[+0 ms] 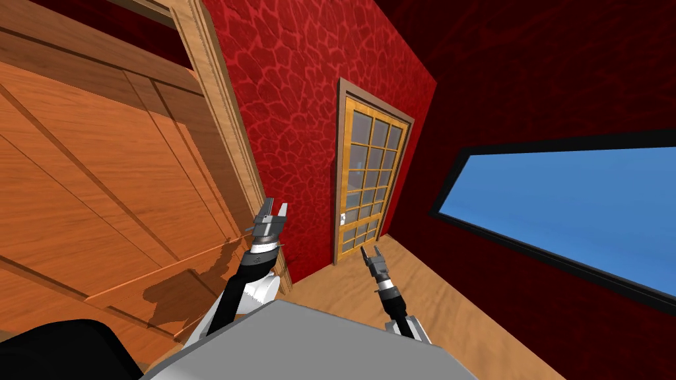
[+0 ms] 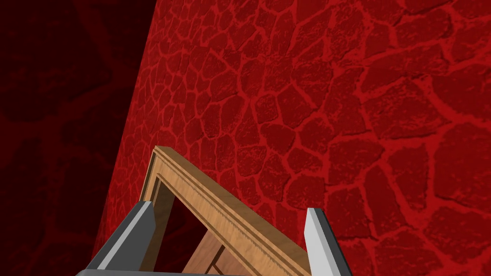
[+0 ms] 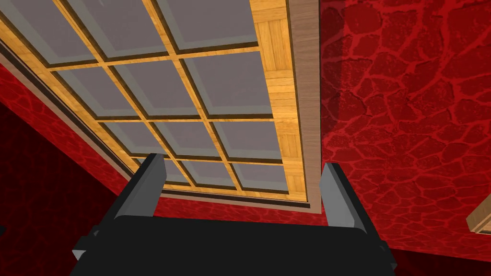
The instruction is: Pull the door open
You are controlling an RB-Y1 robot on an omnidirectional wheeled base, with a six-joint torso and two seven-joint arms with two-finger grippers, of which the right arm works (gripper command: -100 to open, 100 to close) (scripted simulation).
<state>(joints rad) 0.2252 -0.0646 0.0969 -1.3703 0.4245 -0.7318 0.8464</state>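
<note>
- Target, as I read it: the light-wood glazed grid door (image 1: 367, 178), shut, in the far red stone-pattern wall (image 1: 297, 99). Its small white handle (image 1: 343, 218) is on the left edge, well apart from both arms.
- Right end effector (image 1: 370, 253): fingers apart, empty, aimed at the panes. Risk: the blades strike a pane or slip off that small handle.
- Left end effector (image 1: 273, 211): fingers apart, empty, just beside the brown wooden frame (image 1: 218, 112) of the large orange panelled door (image 1: 79, 185), near left. Risk: clipping that frame while advancing.
- Blue window (image 1: 568, 211) at right.

Red stone-patterned wall (image 1: 304, 99), yellow-wood door (image 1: 370, 177)
</note>
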